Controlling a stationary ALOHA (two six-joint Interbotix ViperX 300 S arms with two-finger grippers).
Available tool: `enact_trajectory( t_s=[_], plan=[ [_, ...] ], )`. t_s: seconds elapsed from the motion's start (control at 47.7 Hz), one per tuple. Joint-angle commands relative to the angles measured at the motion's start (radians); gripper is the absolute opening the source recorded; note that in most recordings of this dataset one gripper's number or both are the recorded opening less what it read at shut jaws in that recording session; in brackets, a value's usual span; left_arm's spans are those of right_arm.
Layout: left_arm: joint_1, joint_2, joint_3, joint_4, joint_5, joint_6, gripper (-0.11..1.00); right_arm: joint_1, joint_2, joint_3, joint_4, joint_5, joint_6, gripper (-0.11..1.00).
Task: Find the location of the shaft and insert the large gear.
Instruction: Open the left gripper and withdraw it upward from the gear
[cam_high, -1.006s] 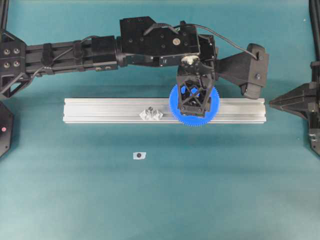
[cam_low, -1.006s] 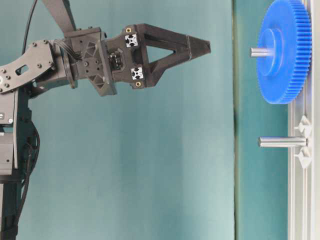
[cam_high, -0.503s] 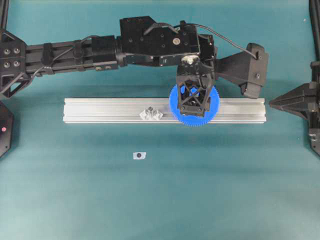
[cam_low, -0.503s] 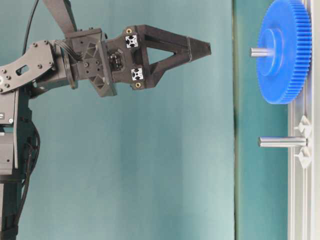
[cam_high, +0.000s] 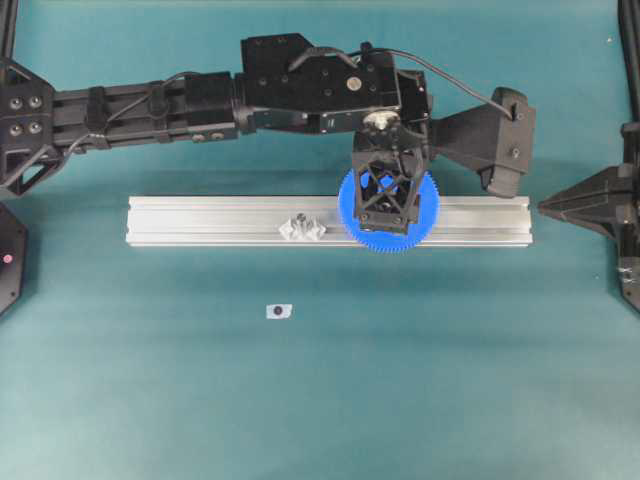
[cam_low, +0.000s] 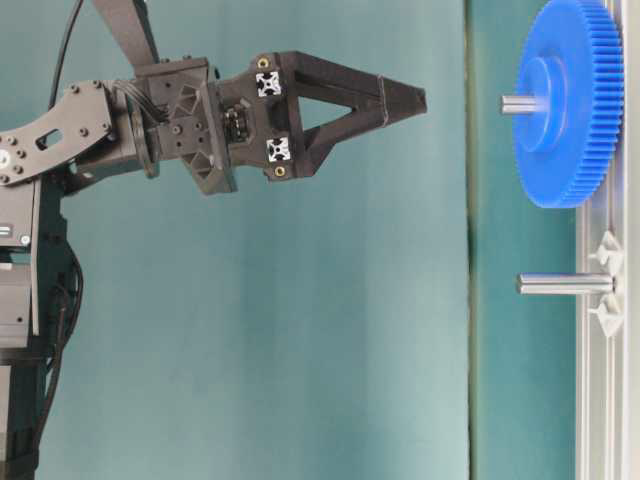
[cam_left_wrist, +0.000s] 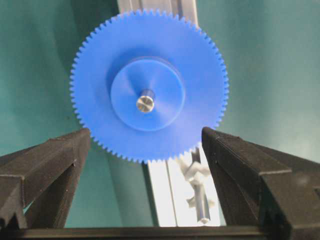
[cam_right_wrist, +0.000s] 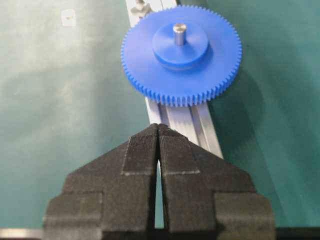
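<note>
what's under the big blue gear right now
The large gear sits on a metal shaft poking through its hub, over the aluminium rail. The shaft's base and mounting are hidden by the gear.

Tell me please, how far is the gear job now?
Done: the blue gear sits on a metal shaft on the aluminium rail, the shaft tip poking through its hub. In hand: nothing; the left gripper is open, its fingers apart from the gear, and the right gripper is shut. Left: probably only pulling the arm away.
</note>
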Motion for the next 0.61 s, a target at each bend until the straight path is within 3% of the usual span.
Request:
enact_trajectory(
  t_s=[0.0,0.587],
  plan=[
    [0.000,-0.021,-0.026,0.002,-0.002,-0.002,0.92,-0.003,0.008,-0.023,-0.002,-0.005,0.008,-0.01],
    [0.000,-0.009,-0.029,0.002,-0.003,-0.002,0.91,-0.003,0.008,-0.023,-0.002,-0.006,0.008,-0.01]
  ],
)
